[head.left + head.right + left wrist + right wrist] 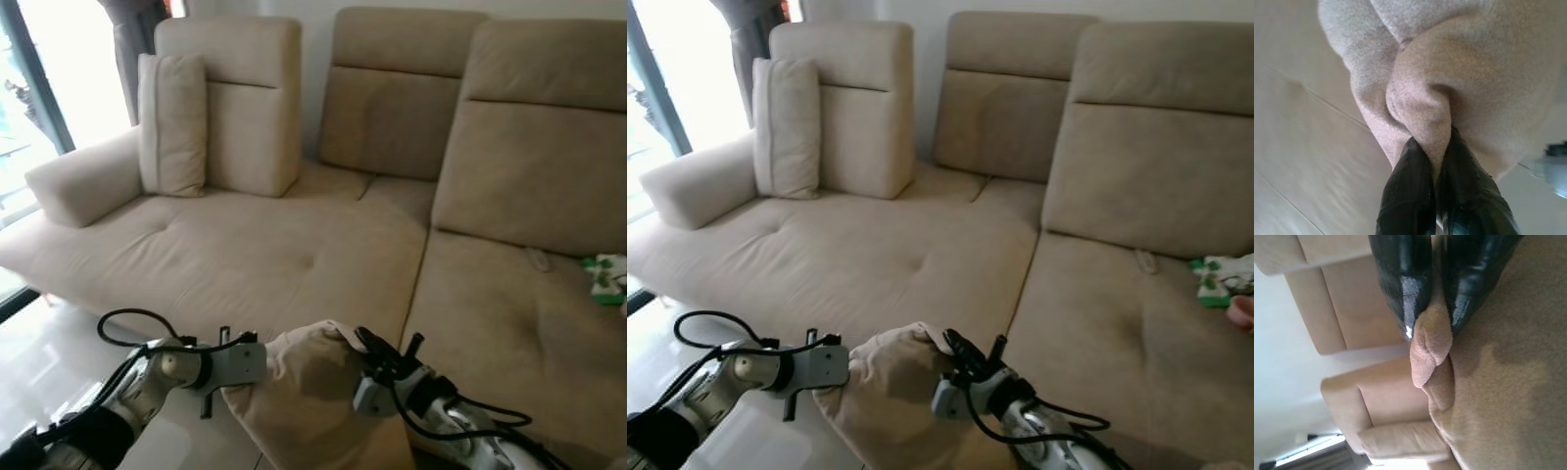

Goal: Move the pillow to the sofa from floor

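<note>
Pillow, soft beige suede-like, bunched; left gripper and right gripper each pinch a fold.

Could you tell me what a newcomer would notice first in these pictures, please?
Low in front, a beige pillow is held off the floor, the left gripper and right gripper each with jaws pinching a fold. Behind spreads the beige sofa, a second cushion upright at its left armrest.
</note>
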Controlling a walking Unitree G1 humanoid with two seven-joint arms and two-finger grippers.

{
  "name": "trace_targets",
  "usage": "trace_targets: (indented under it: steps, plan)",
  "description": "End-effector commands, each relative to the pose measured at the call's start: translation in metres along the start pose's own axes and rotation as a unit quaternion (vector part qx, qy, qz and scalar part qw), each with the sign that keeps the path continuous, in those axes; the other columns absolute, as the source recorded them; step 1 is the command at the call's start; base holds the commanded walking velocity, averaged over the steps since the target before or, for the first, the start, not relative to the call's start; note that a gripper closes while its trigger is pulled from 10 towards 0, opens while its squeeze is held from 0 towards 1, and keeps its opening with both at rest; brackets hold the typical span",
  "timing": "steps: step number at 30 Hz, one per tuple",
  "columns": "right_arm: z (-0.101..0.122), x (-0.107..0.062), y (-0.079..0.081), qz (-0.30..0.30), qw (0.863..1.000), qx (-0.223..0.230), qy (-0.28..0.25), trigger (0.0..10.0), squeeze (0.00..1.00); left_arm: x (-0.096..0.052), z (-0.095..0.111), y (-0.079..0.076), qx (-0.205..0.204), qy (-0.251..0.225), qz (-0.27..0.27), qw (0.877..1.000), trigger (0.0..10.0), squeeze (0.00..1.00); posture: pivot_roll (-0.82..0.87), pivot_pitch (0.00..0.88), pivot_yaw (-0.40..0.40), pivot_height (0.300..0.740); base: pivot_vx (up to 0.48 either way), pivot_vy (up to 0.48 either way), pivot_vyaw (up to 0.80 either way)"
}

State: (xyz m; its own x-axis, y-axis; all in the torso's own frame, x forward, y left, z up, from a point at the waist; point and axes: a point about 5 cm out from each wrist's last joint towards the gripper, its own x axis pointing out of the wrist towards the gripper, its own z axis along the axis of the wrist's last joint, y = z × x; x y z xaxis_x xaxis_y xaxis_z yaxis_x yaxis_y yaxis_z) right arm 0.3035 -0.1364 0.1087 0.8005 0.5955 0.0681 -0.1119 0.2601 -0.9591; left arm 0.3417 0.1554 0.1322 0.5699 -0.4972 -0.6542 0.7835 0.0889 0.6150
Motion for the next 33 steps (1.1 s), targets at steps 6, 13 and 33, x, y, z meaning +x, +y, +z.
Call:
trace_targets:
  steps: [6, 13, 33]
  plan:
    - [0.0188, 0.0121, -0.0257, -0.085, 0.995, 0.007, -0.047, 10.0, 0.0, 0.0033, 0.0041, 0.0022, 0.025, 0.0, 0.008, 1.0, 10.0, 0.0, 0.02, 0.0, -0.005, 0.589, 0.0, 0.0, -0.47]
    - [0.0204, 0.0125, -0.0266, -0.09, 0.995, 0.01, -0.047, 10.0, 0.0, 0.0041, 0.0038, 0.0027, 0.029, 0.001, 0.007, 1.0, 10.0, 0.0, 0.01, 0.0, -0.006, 0.597, 0.0, 0.0, -0.47]
    - [0.0224, 0.0097, -0.0307, -0.106, 0.992, 0.034, -0.053, 10.0, 0.0, 0.009, 0.0057, -0.0024, 0.023, -0.006, -0.002, 1.0, 10.0, 0.0, 0.01, 0.0, -0.009, 0.62, 0.0, 0.0, -0.12]
